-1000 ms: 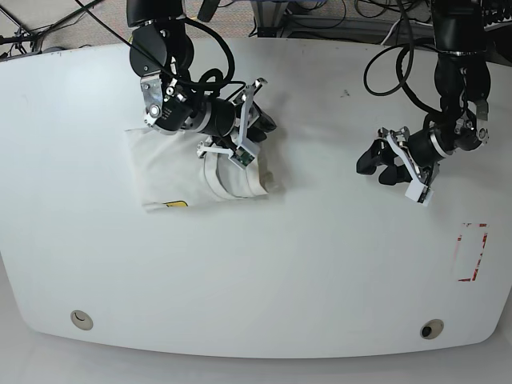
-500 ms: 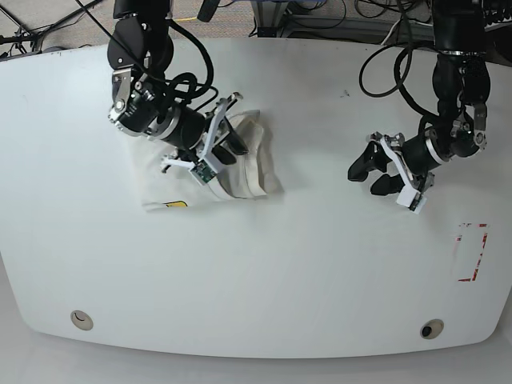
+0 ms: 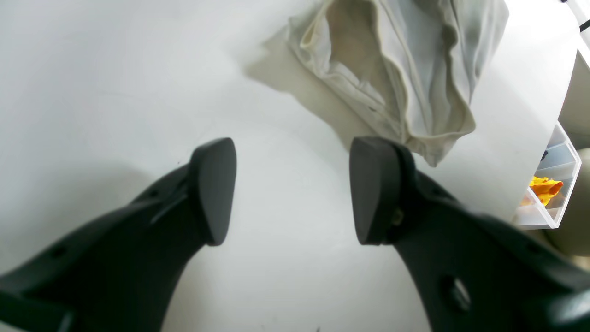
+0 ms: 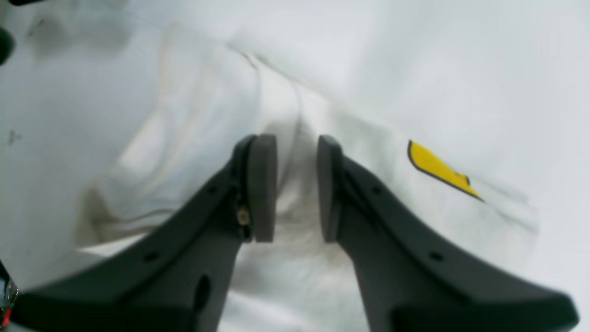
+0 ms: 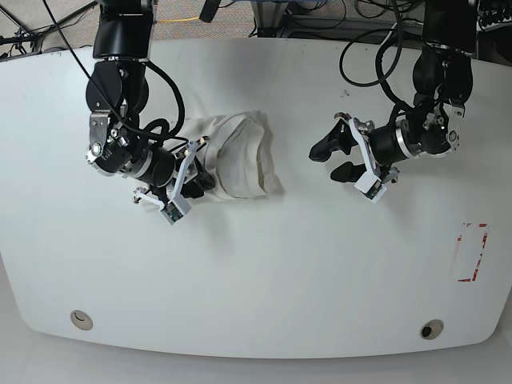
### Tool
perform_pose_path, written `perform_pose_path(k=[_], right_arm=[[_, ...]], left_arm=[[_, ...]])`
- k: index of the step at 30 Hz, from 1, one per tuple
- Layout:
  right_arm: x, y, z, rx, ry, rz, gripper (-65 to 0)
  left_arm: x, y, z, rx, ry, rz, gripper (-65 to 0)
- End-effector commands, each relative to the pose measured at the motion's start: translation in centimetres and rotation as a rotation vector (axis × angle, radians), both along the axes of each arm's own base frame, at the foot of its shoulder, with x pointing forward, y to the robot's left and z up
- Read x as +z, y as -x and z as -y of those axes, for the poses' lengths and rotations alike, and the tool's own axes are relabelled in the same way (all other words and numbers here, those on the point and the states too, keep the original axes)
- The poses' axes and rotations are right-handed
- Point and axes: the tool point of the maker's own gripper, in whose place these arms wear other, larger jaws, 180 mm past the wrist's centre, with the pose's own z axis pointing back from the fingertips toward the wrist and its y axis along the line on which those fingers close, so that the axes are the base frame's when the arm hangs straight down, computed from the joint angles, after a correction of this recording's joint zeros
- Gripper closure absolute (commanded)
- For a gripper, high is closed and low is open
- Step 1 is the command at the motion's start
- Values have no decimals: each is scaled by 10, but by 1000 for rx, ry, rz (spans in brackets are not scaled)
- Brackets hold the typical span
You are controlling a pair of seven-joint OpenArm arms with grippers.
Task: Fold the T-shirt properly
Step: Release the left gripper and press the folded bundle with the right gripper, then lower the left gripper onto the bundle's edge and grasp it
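T-shirt (image 5: 236,156): white, loosely folded into oblong bundle on white table (image 5: 264,272), upper-left of centre; print mostly hidden, only yellow patch with black edge (image 4: 440,168) showing.
Right gripper (image 4: 297,186): over shirt, jaws narrowly parted, cloth seen in gap; contact unclear, picture blurred.
Left gripper (image 3: 290,189): jaws wide apart, nothing held, near shirt's edge, over bare table.
Clear compartment box (image 3: 548,189): beyond table edge, cut off.
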Motion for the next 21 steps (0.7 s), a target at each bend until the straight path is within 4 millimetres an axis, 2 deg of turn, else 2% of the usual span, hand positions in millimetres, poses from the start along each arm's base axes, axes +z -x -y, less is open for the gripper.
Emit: perform_pose_path(k=[1, 4, 8, 13, 17, 21], right_arm=[[10, -17, -2, -8, -64, 49, -140], [-3, -30, -1, -33, -111, 19, -140], [-15, -38, 7, -52, -78, -15, -140], [14, -44, 12, -43, -43, 71, -140], [38, -52, 41, -87, 20, 123, -138], [47, -57, 81, -165, 60, 144, -138]], left_arm=[[14, 1, 11, -2, 58, 33, -365], [12, 6, 14, -8, 62, 27, -365], [10, 9, 14, -9, 61, 18, -365], [8, 12, 15, -10, 65, 10, -365], [8, 14, 25, -36, 72, 9, -365], [14, 13, 54, -96, 102, 24, -365]])
